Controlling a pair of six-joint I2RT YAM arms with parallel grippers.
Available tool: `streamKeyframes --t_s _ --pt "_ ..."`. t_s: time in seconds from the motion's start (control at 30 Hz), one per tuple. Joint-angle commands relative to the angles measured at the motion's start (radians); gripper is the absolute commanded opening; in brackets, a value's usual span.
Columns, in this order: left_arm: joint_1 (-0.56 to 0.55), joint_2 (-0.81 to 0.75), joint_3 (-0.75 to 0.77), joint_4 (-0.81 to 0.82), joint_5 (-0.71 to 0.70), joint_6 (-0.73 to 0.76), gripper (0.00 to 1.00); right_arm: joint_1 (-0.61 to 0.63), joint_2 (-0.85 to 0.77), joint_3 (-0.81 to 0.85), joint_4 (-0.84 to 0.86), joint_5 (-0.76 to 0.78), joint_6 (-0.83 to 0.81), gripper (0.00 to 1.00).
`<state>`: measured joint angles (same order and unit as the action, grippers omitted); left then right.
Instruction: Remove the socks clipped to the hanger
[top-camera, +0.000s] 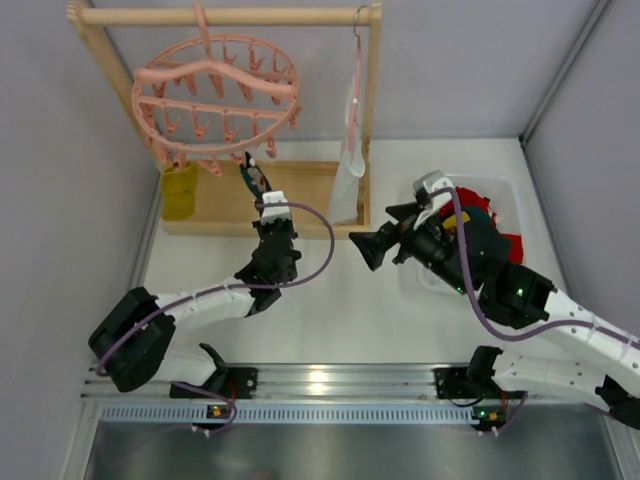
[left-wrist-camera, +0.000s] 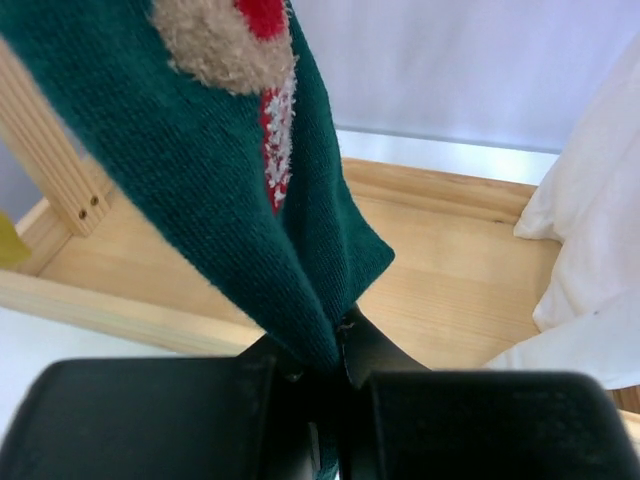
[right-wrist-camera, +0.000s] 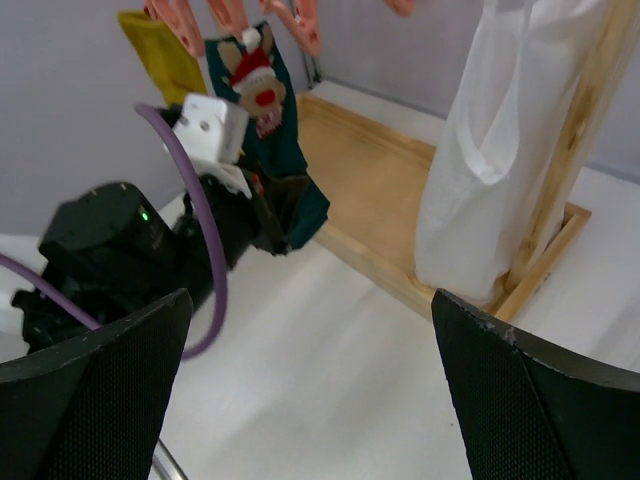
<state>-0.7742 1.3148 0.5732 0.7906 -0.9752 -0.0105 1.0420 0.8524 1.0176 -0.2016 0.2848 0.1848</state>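
Note:
The round pink hanger (top-camera: 215, 95) hangs from the wooden rack's top bar. A dark teal sock (top-camera: 252, 178) with a red and beige figure hangs from one of its pegs; it also shows in the left wrist view (left-wrist-camera: 230, 180) and the right wrist view (right-wrist-camera: 262, 120). My left gripper (top-camera: 262, 198) is shut on the sock's lower end (left-wrist-camera: 325, 340). A mustard yellow sock (top-camera: 180, 190) hangs at the hanger's left, seen too in the right wrist view (right-wrist-camera: 160, 45). My right gripper (top-camera: 372, 246) is open and empty over the table, its fingers (right-wrist-camera: 540, 400) wide apart.
The wooden rack (top-camera: 300, 195) has a flat base and two uprights. A slim pink hanger with white cloth (top-camera: 350, 165) hangs at its right. A white bin (top-camera: 505, 195) at the right holds red and dark socks (top-camera: 480, 225). Grey walls stand at left and right.

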Motion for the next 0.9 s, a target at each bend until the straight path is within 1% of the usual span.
streamKeyframes --t_s 0.0,0.07,0.1,0.13,0.17,0.2,0.27,0.37,0.4,0.47,0.57,0.67,0.7,0.73,0.87 --pt "-0.036 0.053 0.094 0.030 -0.059 0.108 0.00 -0.011 0.068 0.169 0.015 0.005 -0.011 0.99" --pt "-0.048 0.076 0.120 0.029 -0.080 0.135 0.00 -0.011 0.117 0.237 -0.031 0.008 -0.030 0.98" --pt "-0.057 0.095 0.138 0.029 -0.085 0.150 0.00 -0.011 0.176 0.313 -0.053 0.013 -0.047 0.97" --pt "-0.062 0.103 0.145 0.029 -0.088 0.156 0.00 -0.011 0.209 0.355 -0.073 0.017 -0.056 0.97" --pt "-0.066 0.106 0.149 0.029 -0.085 0.156 0.00 -0.013 0.243 0.393 -0.091 0.019 -0.067 0.96" --pt "-0.072 0.110 0.152 0.029 -0.083 0.155 0.00 -0.011 0.305 0.471 -0.126 0.019 -0.076 0.95" --pt "-0.076 0.110 0.154 0.029 -0.080 0.155 0.00 -0.011 0.368 0.542 -0.153 0.020 -0.102 0.93" --pt "-0.086 0.109 0.154 0.029 -0.071 0.150 0.00 -0.011 0.526 0.714 -0.199 0.024 -0.136 0.89" --pt "-0.091 0.109 0.152 0.029 -0.071 0.149 0.00 -0.013 0.557 0.749 -0.212 0.024 -0.142 0.86" --pt "-0.097 0.107 0.148 0.029 -0.065 0.144 0.00 -0.011 0.640 0.838 -0.246 0.021 -0.154 0.84" --pt "-0.114 0.113 0.145 0.029 -0.060 0.139 0.00 -0.013 0.721 0.924 -0.268 0.017 -0.162 0.81" --pt "-0.132 0.124 0.145 0.030 -0.060 0.136 0.00 -0.011 0.784 0.989 -0.275 0.007 -0.162 0.77" --pt "-0.137 0.129 0.146 0.030 -0.060 0.135 0.00 -0.011 0.800 1.006 -0.277 0.004 -0.162 0.72" --pt "-0.138 0.130 0.146 0.030 -0.059 0.133 0.00 -0.011 0.813 1.024 -0.286 0.002 -0.163 0.70" --pt "-0.155 0.144 0.145 0.030 -0.059 0.122 0.00 -0.013 0.905 1.130 -0.317 0.019 -0.176 0.68"
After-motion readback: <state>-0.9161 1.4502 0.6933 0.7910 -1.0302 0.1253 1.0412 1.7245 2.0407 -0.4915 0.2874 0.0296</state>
